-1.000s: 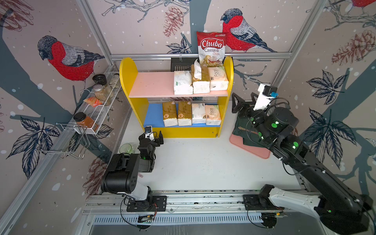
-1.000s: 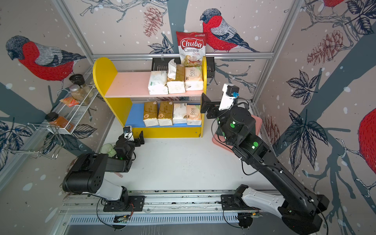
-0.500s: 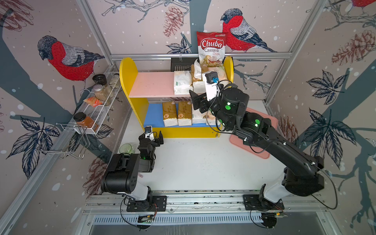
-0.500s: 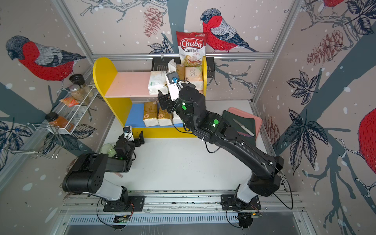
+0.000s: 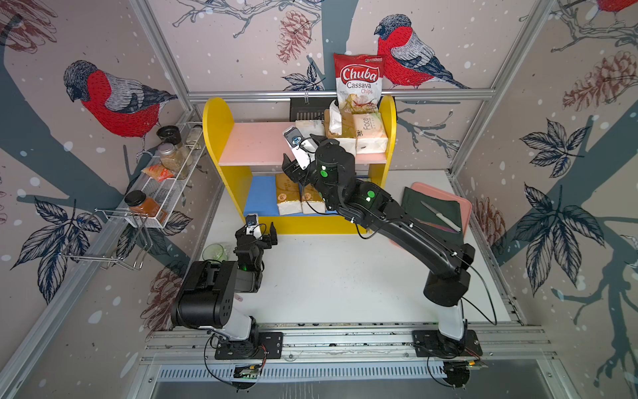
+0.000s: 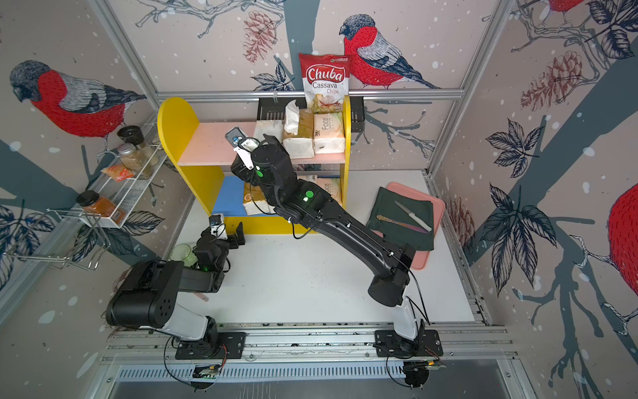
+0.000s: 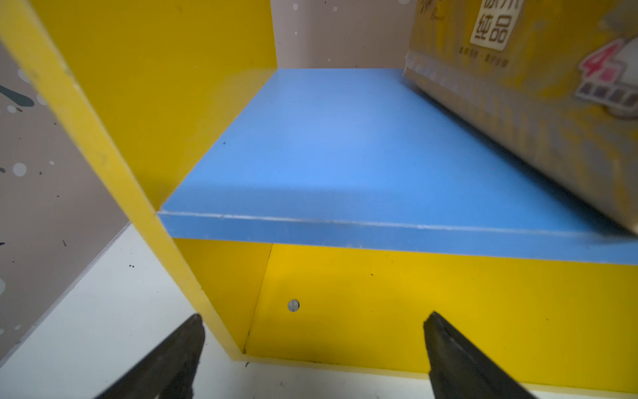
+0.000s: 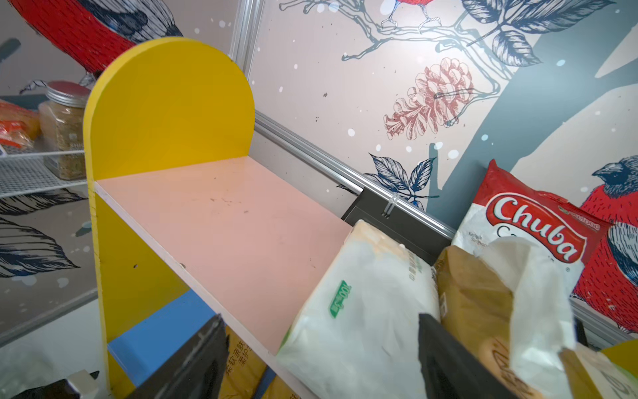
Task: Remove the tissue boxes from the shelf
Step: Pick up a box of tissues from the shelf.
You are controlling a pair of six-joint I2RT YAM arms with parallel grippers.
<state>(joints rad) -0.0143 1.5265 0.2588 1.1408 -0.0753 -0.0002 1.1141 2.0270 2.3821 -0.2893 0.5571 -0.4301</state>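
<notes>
moved: right arm (image 5: 397,221) swung from pink tray (image 5: 464,207) over to shelf (image 5: 221,114) upper board
right fingers (image 8: 193,362): apart, white tissue pack (image 8: 362,311) between them
left fingers (image 7: 172,355): spread wide, empty, low before shelf

Chips bag (image 5: 359,81), red and white, stood behind the upper board: it read "Chuba Cassava Chips" in both top views; the bag (image 8: 535,224) showed only "Chuba" clearly in the right wrist view. Peach-and-white tissue pack (image 5: 371,133), upper board: it bore "Face", printed lengthwise. Gold tissue pack (image 7: 524,103), lower board: it carried a white label with the Chinese characters "纯品" and a red "4" on a sticker. White tissue pack (image 8: 362,311): its green label read "100". Finer print was illegible.
</notes>
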